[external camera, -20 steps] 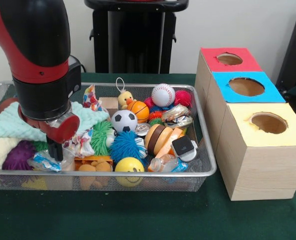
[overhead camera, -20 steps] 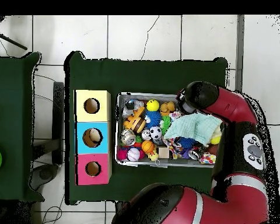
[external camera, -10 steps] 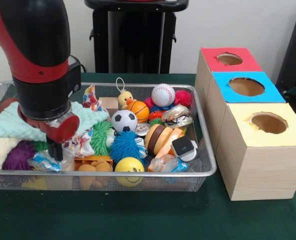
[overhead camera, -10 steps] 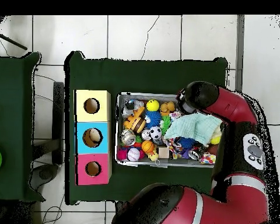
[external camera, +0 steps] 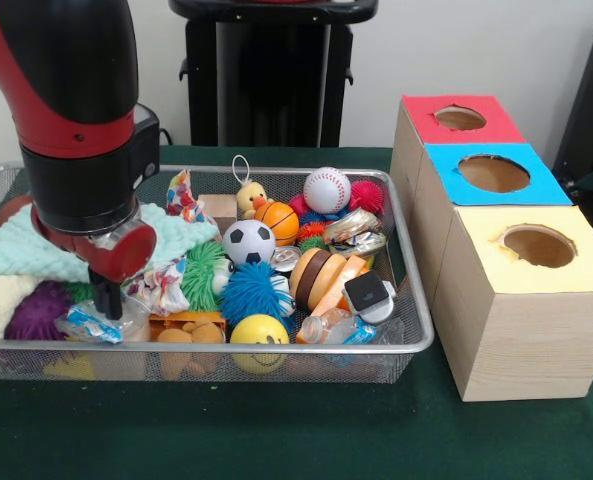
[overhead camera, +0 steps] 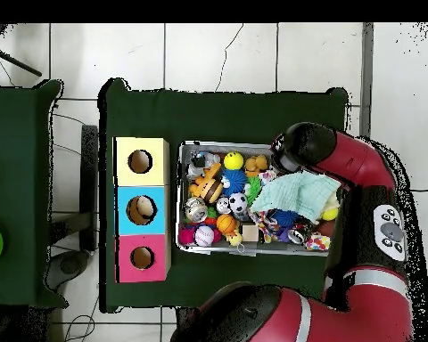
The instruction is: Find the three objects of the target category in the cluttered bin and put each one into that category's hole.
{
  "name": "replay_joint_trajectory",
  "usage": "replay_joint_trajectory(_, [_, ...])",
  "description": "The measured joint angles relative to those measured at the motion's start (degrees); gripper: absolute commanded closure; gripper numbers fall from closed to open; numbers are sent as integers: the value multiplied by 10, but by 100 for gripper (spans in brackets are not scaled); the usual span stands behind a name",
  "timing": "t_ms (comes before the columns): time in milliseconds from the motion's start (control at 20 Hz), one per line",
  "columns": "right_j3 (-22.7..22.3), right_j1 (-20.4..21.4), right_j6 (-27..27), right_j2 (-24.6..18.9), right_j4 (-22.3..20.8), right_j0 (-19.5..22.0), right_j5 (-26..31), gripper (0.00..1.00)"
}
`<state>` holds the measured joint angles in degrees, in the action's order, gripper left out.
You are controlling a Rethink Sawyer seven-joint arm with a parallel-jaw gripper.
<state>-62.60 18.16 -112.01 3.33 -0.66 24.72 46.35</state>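
Hanging low over the near left corner of the silver wire-mesh bin (external camera: 411, 335) in the front view, my black gripper (external camera: 106, 297) stands directly above a crinkled clear plastic wrapper with blue print (external camera: 91, 322). Its lower end is at or just touching that wrapper; I cannot tell which. The gripper is closed, but whether it is gripping something cannot be determined: the red wrist housing hides its upper part, and in the overhead view the arm covers it entirely.

The target category is not marked in either view, so the task's thing is a judgement. If wrappers are the category, the nearest candidate lies straight below the gripper, its long axis running roughly left to right along the bin's near wall. A second crumpled patterned wrapper (external camera: 161, 285) lies just beside the gripper on the side toward the boxes.

The three wooden boxes with holes, yellow-topped (external camera: 536, 250), blue-topped (external camera: 491, 175) and red-topped (external camera: 459, 119), stand side by side, beyond the bin's opposite end. Any delivery requires travel across most of the bin length.
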Motion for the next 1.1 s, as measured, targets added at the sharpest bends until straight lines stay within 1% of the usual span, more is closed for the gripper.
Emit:
replay_joint_trajectory(200, [0, 2, 0, 0, 0, 0, 0, 100])
replay_joint_trajectory(250, [0, 2, 0, 0, 0, 0, 0, 0])
replay_joint_trajectory(1100, [0, 2, 0, 13, -4, 0, 0, 0])
